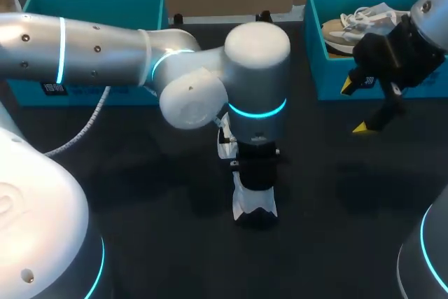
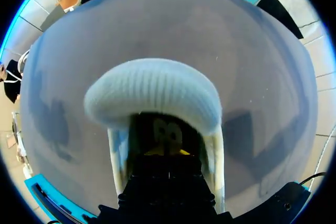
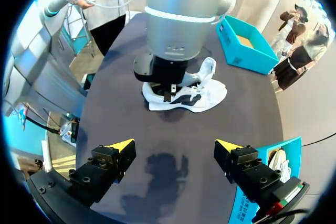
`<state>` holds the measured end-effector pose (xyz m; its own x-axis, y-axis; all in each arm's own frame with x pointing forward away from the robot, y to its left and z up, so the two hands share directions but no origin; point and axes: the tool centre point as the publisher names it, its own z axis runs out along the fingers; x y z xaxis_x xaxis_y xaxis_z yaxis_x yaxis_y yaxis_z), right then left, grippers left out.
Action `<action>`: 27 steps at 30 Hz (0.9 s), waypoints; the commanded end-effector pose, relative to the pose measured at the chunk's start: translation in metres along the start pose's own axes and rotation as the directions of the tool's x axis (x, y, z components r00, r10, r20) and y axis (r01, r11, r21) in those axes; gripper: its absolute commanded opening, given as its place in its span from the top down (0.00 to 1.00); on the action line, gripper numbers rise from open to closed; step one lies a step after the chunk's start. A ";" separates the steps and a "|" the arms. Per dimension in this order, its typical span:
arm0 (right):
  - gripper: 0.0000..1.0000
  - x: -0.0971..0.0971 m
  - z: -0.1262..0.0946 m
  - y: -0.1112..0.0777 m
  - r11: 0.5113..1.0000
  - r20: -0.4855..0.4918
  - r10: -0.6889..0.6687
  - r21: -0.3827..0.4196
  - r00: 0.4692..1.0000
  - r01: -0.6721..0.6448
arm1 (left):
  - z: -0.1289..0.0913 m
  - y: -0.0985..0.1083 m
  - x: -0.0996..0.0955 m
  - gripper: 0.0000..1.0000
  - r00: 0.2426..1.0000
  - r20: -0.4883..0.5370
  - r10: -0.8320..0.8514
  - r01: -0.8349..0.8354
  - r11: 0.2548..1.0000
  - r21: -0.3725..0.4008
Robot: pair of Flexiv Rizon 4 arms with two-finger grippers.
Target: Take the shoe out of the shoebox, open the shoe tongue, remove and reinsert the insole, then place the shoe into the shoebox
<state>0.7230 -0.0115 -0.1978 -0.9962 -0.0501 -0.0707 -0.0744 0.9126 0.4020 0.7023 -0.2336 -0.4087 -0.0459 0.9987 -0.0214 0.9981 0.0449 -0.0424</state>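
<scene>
So far, only the first step is plainly done. The white knit sneaker with dark side markings (image 3: 202, 92) is out of its box and lies on the dark table (image 1: 140, 194). The left pincer (image 2: 167, 152) is sunk straight down into its mouth, and the ribbed white collar (image 2: 152, 90) arches just ahead of it. That pincer is shut, but whether it has hold of the insole, I cannot tell. No loose insole shows on the table, so I judge the insole work is in hand or not yet begun. Returning the sneaker to a box is still left.

The right pincer (image 3: 174, 144) hangs wide open and holds nothing, well apart from the sneaker, with bare table under and ahead of it. That leaves open room all round the sneaker.

Beyond the sneaker, an open teal cardboard shoebox (image 3: 247, 53) shows only its tan floor. Just beside the right pincer, a second teal shoebox (image 1: 329, 82) holds a pale laced shoe (image 1: 357, 22). Its near wall is the edge to mind.
</scene>
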 end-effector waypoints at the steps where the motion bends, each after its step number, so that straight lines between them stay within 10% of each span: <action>1: 0.00 0.000 0.001 0.000 1.000 -0.001 0.001 0.003 1.000 -0.001 | 0.013 -0.010 -0.002 1.00 1.000 -0.020 -0.001 -0.001 0.997 -0.076; 20: 0.00 0.000 0.001 0.000 1.000 -0.001 0.001 0.003 1.000 -0.001 | -0.057 0.045 0.001 1.00 0.995 0.072 -0.072 0.090 0.953 -0.290; 26: 0.00 0.000 0.001 0.000 1.000 -0.001 0.001 0.003 1.000 -0.001 | -0.061 0.047 0.006 0.44 0.996 0.057 -0.071 0.084 0.954 -0.288; 27: 0.00 0.000 0.001 0.000 1.000 -0.001 0.001 0.003 1.000 -0.001 | -0.059 0.045 0.007 0.12 0.997 0.039 -0.072 0.080 0.956 -0.282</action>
<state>0.7229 -0.0115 -0.1978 -0.9962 -0.0501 -0.0706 -0.0744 0.9127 0.4018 0.7504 -0.2257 -0.3528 -0.1213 0.9902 -0.0692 0.9599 0.1348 0.2459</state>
